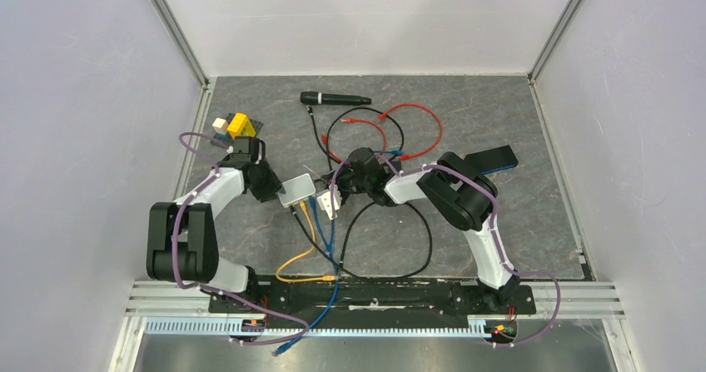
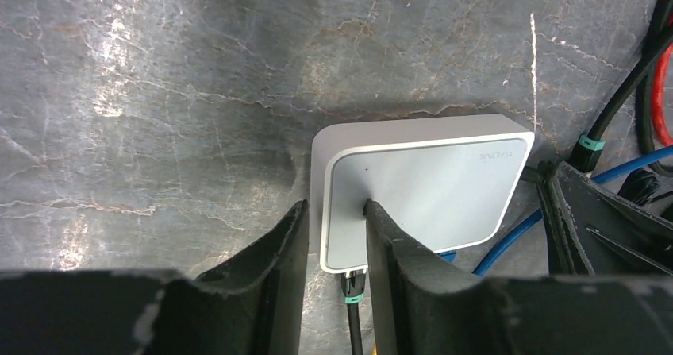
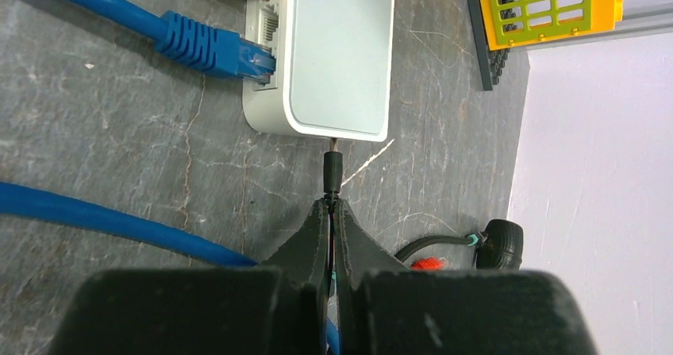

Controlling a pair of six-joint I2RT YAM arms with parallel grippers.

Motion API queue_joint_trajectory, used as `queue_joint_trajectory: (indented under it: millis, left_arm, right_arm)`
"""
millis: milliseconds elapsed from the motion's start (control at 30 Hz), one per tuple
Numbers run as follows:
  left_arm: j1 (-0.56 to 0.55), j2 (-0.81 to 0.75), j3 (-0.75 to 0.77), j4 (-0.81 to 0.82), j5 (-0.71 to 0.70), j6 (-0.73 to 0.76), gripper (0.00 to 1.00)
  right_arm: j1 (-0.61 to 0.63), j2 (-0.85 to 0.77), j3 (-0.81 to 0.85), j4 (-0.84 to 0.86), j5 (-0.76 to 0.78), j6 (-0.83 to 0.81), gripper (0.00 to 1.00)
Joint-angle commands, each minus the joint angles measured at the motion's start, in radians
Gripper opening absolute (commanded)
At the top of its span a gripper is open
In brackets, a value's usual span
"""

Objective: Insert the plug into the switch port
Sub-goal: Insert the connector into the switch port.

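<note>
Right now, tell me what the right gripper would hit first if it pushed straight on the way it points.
The switch. The right gripper, shut on the plug, points at its near edge; the plug's tip would touch first and looks nearly there, though depth is unclear.

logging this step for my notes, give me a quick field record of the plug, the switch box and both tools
switch box: flat on table, blue cable plugged in
plug: black, metal tip at box edge, body outside
right tool: shut on plug
left tool: open, straddling box corner
status: not fully inserted
</note>
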Motion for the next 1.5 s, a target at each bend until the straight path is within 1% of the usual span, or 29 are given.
queue_joint_trajectory:
  millis: [0, 100, 200, 433, 533, 600, 733, 833, 1033, 1267, 1400, 1467]
  left_arm:
    - [0.01, 0.03, 0.003, 0.043, 0.015, 0.025, 0.36]
    - [0.013, 0.058, 0.021, 0.05, 0.025, 0.064, 0.33]
    - [0.014, 0.104, 0.051, 0.059, 0.082, 0.104, 0.29]
    - [0.014, 0.21, 0.129, 0.091, 0.209, 0.206, 0.27]
    - [0.014, 0.241, 0.161, 0.077, 0.209, 0.259, 0.27]
    - [0.013, 0.256, 0.186, 0.055, 0.185, 0.296, 0.26]
    - [0.013, 0.278, 0.239, 0.002, 0.107, 0.373, 0.26]
    - [0.013, 0.286, 0.272, 0.013, 0.092, 0.43, 0.29]
    - [0.01, 0.367, 0.345, 0.018, 0.201, 0.503, 0.31]
    - [0.005, 0.393, 0.338, 0.042, 0.214, 0.532, 0.31]
    - [-0.005, 0.396, 0.35, 0.044, 0.224, 0.564, 0.3]
    - [-0.013, 0.403, 0.356, 0.044, 0.225, 0.575, 0.3]
  right_arm:
    - [0.01, 0.027, 0.032, -0.101, -0.039, -0.049, 0.0]
    - [0.01, 0.026, 0.04, -0.123, -0.055, -0.055, 0.0]
    - [0.01, 0.026, 0.05, -0.139, -0.071, -0.057, 0.0]
    - [0.0, 0.021, 0.049, -0.128, -0.087, -0.037, 0.0]
    - [-0.008, 0.018, 0.023, -0.073, -0.064, -0.013, 0.0]
    - [-0.017, 0.011, -0.001, -0.033, -0.05, 0.004, 0.0]
    - [-0.046, -0.006, -0.024, -0.034, -0.005, -0.021, 0.0]
    - [-0.062, -0.021, -0.039, -0.032, -0.026, -0.039, 0.0]
    - [-0.065, -0.003, -0.02, -0.038, -0.049, -0.051, 0.0]
    - [-0.07, 0.028, 0.011, -0.045, -0.019, -0.071, 0.0]
    - [-0.07, 0.038, -0.007, 0.051, 0.046, -0.066, 0.0]
    - [-0.071, 0.049, 0.004, 0.063, 0.061, -0.069, 0.0]
